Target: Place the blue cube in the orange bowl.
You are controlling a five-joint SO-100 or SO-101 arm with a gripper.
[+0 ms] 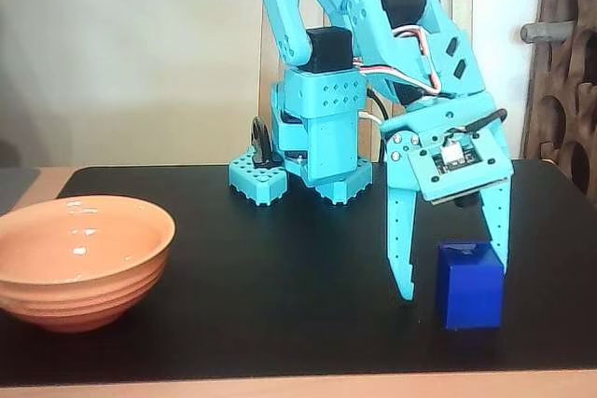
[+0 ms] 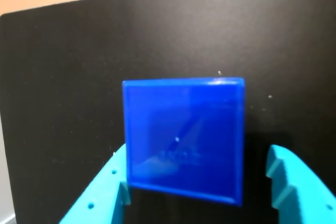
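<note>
Turquoise two-finger gripper (image 1: 454,279) spread wide, straddling small glossy deep-blue cube (image 1: 469,284) resting on black tabletop (image 1: 280,305), nothing clenched. Glossy ridged peach-orange bowl (image 1: 79,260) well apart, at nine o'clock from cube in fixed view.

I'm counting one blue cube (image 1: 469,284) sitting on the black tabletop (image 1: 280,286), and the wrist view is showing that same single cube (image 2: 182,139), nothing more of its kind. One orange bowl (image 1: 82,260) is standing over at the left in the fixed view. One turquoise arm (image 1: 373,53) is reaching down, carrying one pincer (image 1: 455,279) with two fingers (image 1: 401,249). That's making one of each: cube, bowl, arm.
</note>
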